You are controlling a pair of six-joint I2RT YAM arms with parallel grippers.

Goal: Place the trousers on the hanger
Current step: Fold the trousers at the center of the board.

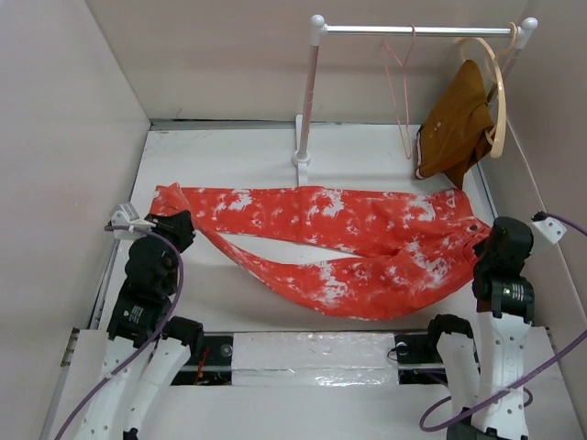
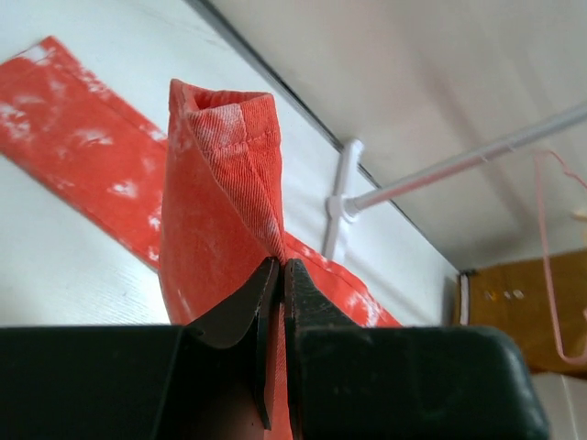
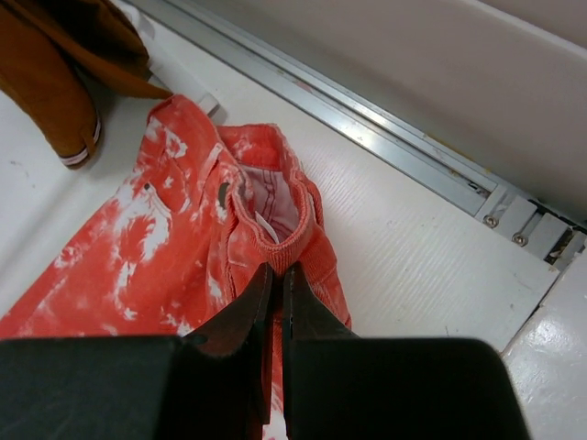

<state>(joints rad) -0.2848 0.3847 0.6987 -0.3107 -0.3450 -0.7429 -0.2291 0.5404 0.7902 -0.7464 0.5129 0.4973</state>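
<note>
The red-orange trousers [image 1: 330,238] with white blotches lie spread across the table, waist at the right, legs running left. My left gripper [image 1: 171,225] is shut on a leg cuff [image 2: 225,174] and holds it lifted. My right gripper [image 1: 495,240] is shut on the waistband [image 3: 284,234] at the right end. The thin pink wire hanger [image 1: 400,87] hangs on the white rail [image 1: 413,30] at the back; it also shows in the left wrist view [image 2: 550,257].
A plain brown garment [image 1: 456,124] hangs on a thick pale wooden hanger [image 1: 495,87] at the rail's right end. The rail's white post [image 1: 305,101] stands behind the trousers. Walls close in left, right and behind.
</note>
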